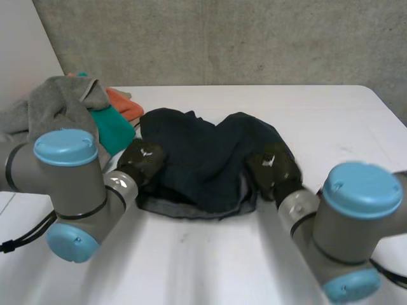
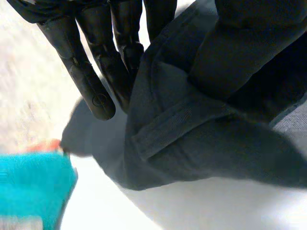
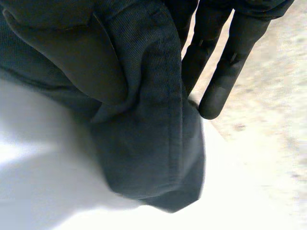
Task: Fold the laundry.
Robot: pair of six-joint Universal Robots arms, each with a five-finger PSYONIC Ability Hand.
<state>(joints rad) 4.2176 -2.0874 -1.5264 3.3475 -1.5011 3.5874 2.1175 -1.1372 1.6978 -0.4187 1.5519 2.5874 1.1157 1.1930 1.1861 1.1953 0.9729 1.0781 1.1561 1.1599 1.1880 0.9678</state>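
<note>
So the left hand [image 1: 141, 162] and right hand [image 1: 272, 168] are each pinching a side edge of the dark garment [image 1: 203, 152] bunched in the middle of the table [image 1: 331, 121], and I'd be lifting both evenly or the fold's going crooked.

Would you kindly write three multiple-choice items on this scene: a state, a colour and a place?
1. The left hand and right hand are: A) open B) curled, empty C) pinching the garment.
2. The garment is: A) orange B) dark blue C) white.
3. The teal cloth lies: A) on the left arm's side B) on the right arm's side C) in the right hand.
C: each wrist view shows cloth between thumb and fingers. B: it is navy throughout. A: it sits beyond the left arm.
</note>
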